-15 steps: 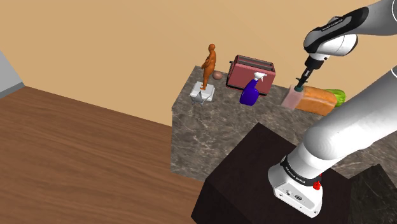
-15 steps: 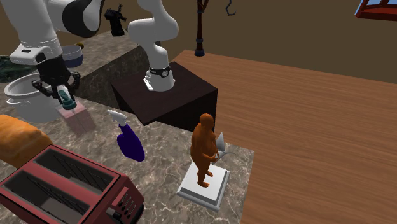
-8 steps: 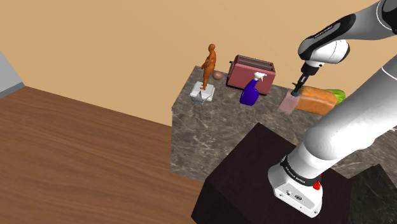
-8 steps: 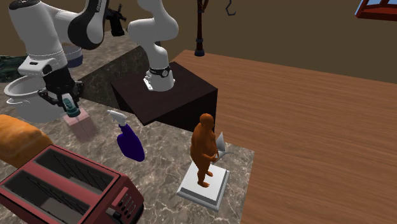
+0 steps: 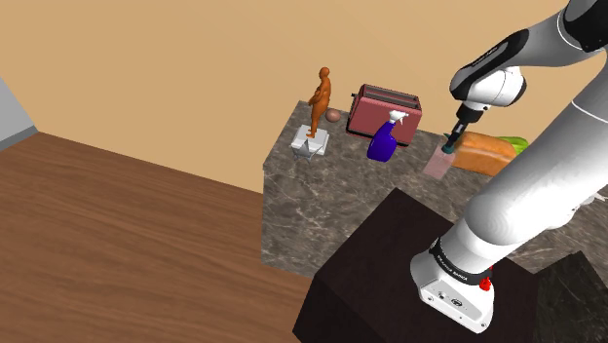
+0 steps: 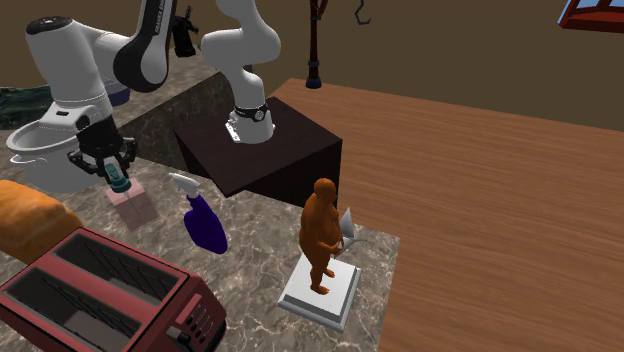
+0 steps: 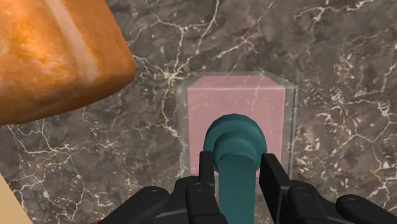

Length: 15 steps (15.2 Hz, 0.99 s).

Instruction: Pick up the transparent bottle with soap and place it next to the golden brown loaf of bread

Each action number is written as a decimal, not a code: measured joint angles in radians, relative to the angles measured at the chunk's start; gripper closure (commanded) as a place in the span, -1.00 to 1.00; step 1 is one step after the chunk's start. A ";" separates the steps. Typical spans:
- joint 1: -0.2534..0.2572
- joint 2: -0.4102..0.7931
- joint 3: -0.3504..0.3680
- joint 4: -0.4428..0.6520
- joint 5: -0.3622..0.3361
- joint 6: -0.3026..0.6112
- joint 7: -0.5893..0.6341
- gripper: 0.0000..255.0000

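The soap bottle (image 7: 235, 108) is a clear square body with pink liquid and a teal pump top. It stands upright on the dark marble counter (image 5: 322, 200). My gripper (image 7: 236, 175) comes down from above and is shut on the teal pump, one black finger on each side. The golden brown loaf (image 7: 51, 51) lies close beside the bottle with a narrow strip of counter between them. In the shoulder view the bottle (image 5: 437, 164) stands just left of the loaf (image 5: 484, 153), under the gripper (image 5: 450, 146). In the second exterior view the bottle (image 6: 130, 195) and gripper (image 6: 117, 180) are right of the loaf (image 6: 30, 220).
A blue spray bottle (image 5: 383, 144) stands to the shoulder view's left of the soap bottle. A red toaster (image 5: 385, 112) sits behind it. An orange figurine on a white base (image 5: 318, 102) occupies the counter's far corner. A white pot (image 6: 40, 150) stands behind the loaf. The dark stand (image 5: 390, 273) borders the counter.
The gripper carried the soap bottle to the shoulder view's left and downward. The bottle now rests lower, on the counter beside the loaf, with the fingers still around its pump.
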 measured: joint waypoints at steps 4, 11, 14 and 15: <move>0.000 0.002 0.000 0.000 0.002 0.002 -0.001 -1.00; 0.002 -0.012 0.000 0.008 -0.012 -0.016 0.010 -1.00; 0.005 -0.101 0.008 0.026 -0.097 -0.100 0.075 -1.00; 0.002 -0.120 0.011 0.027 -0.116 -0.116 0.086 -1.00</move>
